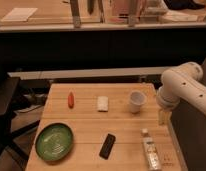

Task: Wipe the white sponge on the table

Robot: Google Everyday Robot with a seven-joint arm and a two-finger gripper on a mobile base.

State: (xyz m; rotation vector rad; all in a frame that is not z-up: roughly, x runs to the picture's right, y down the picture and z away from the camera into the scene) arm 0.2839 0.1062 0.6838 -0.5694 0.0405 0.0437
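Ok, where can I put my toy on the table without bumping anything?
The table is barest in the middle, between the white sponge above and the black phone and green plate below. Its far-left corner, by the orange item, is free too. The right side is crowded: the white cup, the lying bottle and the end effector hanging at that edge.

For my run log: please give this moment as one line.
gripper: at table right edge | white sponge: mid-table, apart from gripper | wipe: not started

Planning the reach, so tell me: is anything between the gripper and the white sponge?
Yes. The white cup stands on the table between the gripper, at the table's right edge, and the white sponge.
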